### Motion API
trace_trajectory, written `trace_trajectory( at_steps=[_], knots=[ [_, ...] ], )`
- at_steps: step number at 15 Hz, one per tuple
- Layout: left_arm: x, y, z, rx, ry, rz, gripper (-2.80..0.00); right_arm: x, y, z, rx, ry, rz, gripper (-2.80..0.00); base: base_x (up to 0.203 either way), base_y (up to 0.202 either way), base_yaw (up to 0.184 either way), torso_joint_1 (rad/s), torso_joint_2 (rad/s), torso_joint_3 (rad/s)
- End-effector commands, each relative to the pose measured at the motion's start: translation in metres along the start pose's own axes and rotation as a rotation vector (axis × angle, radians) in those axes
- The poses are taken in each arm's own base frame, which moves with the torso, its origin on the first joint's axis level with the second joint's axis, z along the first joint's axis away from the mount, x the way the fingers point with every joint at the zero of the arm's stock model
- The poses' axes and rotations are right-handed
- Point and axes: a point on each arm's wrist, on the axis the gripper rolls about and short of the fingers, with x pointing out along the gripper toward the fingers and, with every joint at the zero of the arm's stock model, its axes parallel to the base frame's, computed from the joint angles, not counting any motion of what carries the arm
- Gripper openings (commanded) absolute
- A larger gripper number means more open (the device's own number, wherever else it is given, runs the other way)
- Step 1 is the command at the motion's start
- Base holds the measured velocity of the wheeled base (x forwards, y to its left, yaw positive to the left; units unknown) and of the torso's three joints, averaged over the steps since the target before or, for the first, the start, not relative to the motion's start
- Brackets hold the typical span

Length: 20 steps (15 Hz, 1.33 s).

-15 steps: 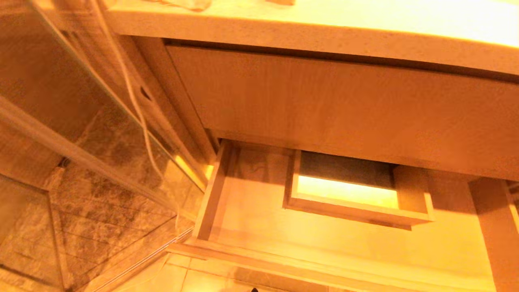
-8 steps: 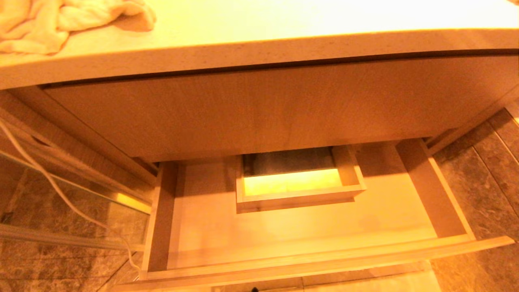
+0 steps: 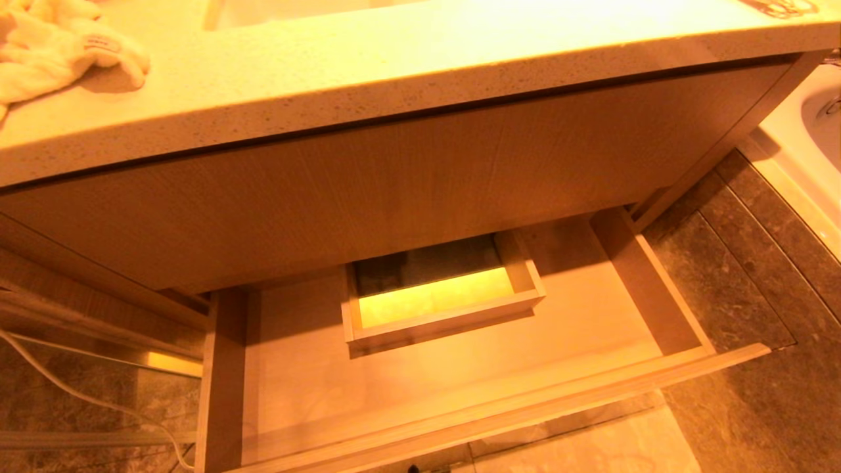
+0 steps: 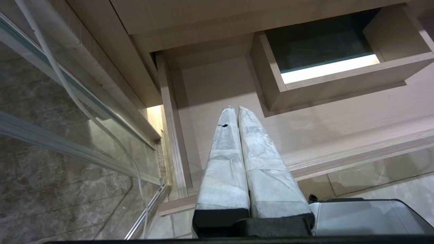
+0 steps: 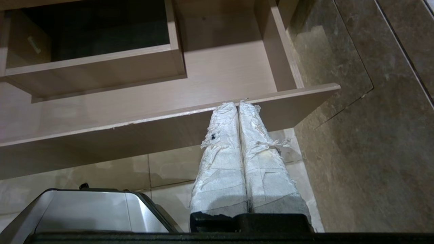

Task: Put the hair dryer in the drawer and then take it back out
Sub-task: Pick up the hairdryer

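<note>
your left gripper (image 4: 234, 109) is pressed shut, its two white wrapped fingers (image 4: 223, 159) side by side, and it holds nothing. in the left wrist view it sits in the middle of the frame, over the left part of the open drawer (image 4: 332, 149). your right gripper (image 5: 237, 104) is pressed shut too and empty, in the middle of the right wrist view, just at the drawer's front board (image 5: 169, 130) near its right end.

the drawer (image 3: 460, 420) is pulled out at the bottom of the head view, and it looks bare inside. a small wooden box (image 3: 440, 315) with no bottom sits at its back. above it, across the top of the frame, is the stone counter (image 3: 394, 72), with a pale towel (image 3: 59, 52) at the upper left. a thin white cable (image 3: 79, 394) runs over the floor at the lower left.

you cannot see the hair dryer in any view, so you must find it first. i think it will be hard, smooth and a bit slippery, and not very heavy. my guess is the handle is the best place to pinch, because the barrel is fat and round. watch the cord, since it is floppy and may drag.
</note>
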Motion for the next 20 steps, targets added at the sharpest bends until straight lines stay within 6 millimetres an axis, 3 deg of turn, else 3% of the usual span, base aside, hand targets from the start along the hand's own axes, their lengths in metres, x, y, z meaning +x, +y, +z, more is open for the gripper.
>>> trace_trajectory(
  at_steps=[1, 10, 15, 20],
  knots=[
    [0.0000, 0.0000, 0.0000, 0.000, 0.000, 0.000, -2.80, 0.0001, 0.0000, 0.0000, 0.000, 0.001, 0.000, -2.80, 0.000, 0.000, 0.000, 0.000, 0.00, 0.000],
    [0.0001, 0.0000, 0.0001, 0.000, 0.001, 0.002, -2.80, 0.0001, 0.0000, 0.0000, 0.006, 0.001, 0.000, -2.80, 0.000, 0.000, 0.000, 0.041, -0.10, -0.051],
    [0.0000, 0.0000, 0.0002, 0.000, 0.000, 0.000, -2.80, 0.0001, 0.0000, 0.0000, 0.005, 0.001, -0.001, -2.80, 0.004, -0.006, 0.147, 0.221, -0.49, -0.260],
    [0.0001, 0.0000, 0.0001, 0.000, 0.001, 0.001, -2.80, 0.0001, 0.0000, 0.0000, 0.005, 0.001, -0.001, -2.80, 0.001, -0.003, 0.094, 0.054, -0.11, -0.061]
  ],
)
